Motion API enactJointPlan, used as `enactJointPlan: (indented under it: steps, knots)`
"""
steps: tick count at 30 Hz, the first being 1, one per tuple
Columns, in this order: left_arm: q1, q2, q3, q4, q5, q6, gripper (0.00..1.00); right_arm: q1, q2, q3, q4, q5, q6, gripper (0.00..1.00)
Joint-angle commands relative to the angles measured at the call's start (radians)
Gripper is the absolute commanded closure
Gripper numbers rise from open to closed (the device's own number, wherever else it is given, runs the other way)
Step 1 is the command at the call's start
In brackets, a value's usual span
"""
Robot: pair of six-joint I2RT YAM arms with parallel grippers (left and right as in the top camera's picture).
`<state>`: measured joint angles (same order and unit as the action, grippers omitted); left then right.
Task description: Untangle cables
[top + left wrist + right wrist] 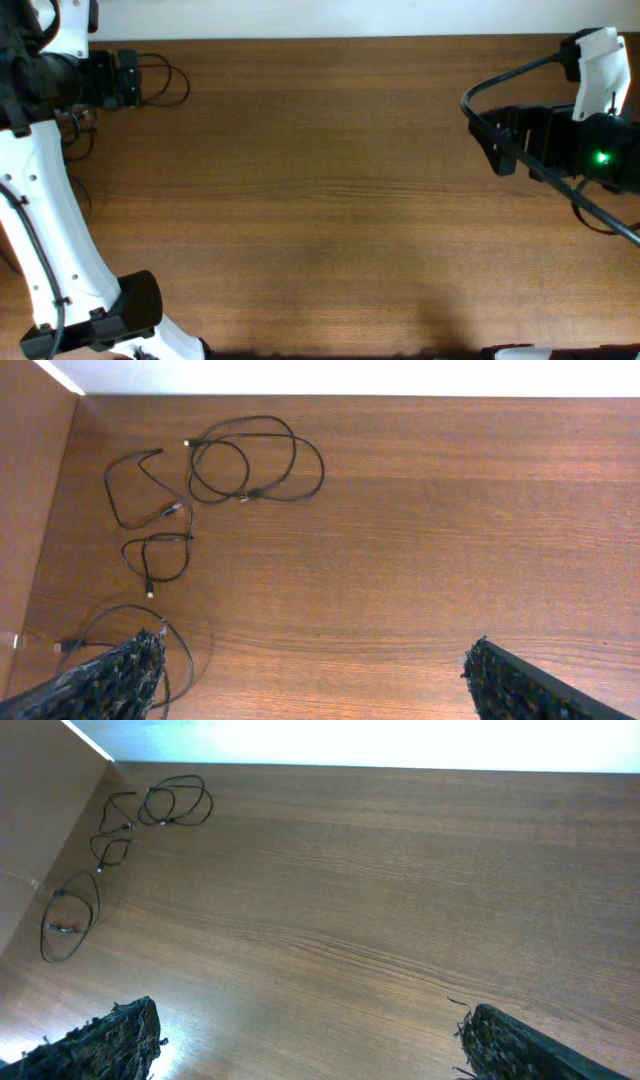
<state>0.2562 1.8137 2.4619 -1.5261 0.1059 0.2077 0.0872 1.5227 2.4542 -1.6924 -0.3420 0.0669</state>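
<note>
Several thin black cables lie apart on the wooden table. In the left wrist view one is a double loop, one a bent cable with a small loop at its end, and one curls beside my left finger. My left gripper is open and empty above bare wood. In the overhead view it sits at the far left corner, with a cable loop next to it. My right gripper is open and empty, far from the cables; it is at the right side.
A brown wall panel borders the table beside the cables. The white left arm runs down the left side. A thick black robot cable arcs over the right arm. A white wall lies along the table's far edge.
</note>
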Motion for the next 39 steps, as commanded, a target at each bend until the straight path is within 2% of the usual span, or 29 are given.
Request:
enactJointPlan:
  steps: [1,8,11,12,14,15,18,22,23,27,31,39]
  knots:
    - [0.000,-0.007,0.004,-0.002,0.013,-0.013,0.01,0.002,0.004,0.003,-0.006,0.091,-0.008,0.01]
    - [0.000,-0.007,0.004,-0.002,0.013,-0.013,0.01,0.006,0.018,-0.009,0.023,0.204,-0.011,0.01]
    - [0.000,-0.007,0.004,-0.002,0.013,-0.013,0.01,0.010,-0.042,-0.166,0.319,0.205,-0.011,0.01]
    - [0.000,-0.007,0.004,-0.002,0.013,-0.013,0.01,0.010,-0.113,-0.290,0.469,0.204,-0.011,0.01]
    - [0.000,-0.007,0.004,-0.002,0.013,-0.013,0.01,0.006,-0.332,-0.655,0.780,0.204,-0.011,0.01]
    - [0.000,-0.007,0.004,-0.002,0.013,-0.013,0.01,-0.022,-0.476,-0.892,0.930,0.204,-0.011,0.01]
    - [0.000,-0.007,0.004,-0.002,0.013,-0.013,0.01,-0.077,-0.810,-1.409,1.236,0.204,-0.011,0.01]
    - [0.000,-0.007,0.004,-0.002,0.013,-0.013,0.01,-0.109,-1.213,-2.008,1.579,0.196,-0.011,0.01]
    - [0.000,-0.007,0.004,-0.002,0.014,-0.013,0.01,-0.109,-1.279,-2.102,1.633,0.196,-0.011,0.01]
    - [0.000,-0.007,0.004,-0.002,0.013,-0.013,0.01,-0.109,-1.432,-2.305,1.660,0.197,-0.011,0.01]
    - [0.000,-0.007,0.004,-0.002,0.013,-0.013,0.01,-0.109,-1.506,-2.436,1.660,0.196,-0.011,0.01]
    - [0.000,-0.007,0.004,-0.002,0.013,-0.013,0.01,-0.108,-1.519,-2.449,1.628,0.194,-0.008,0.01]
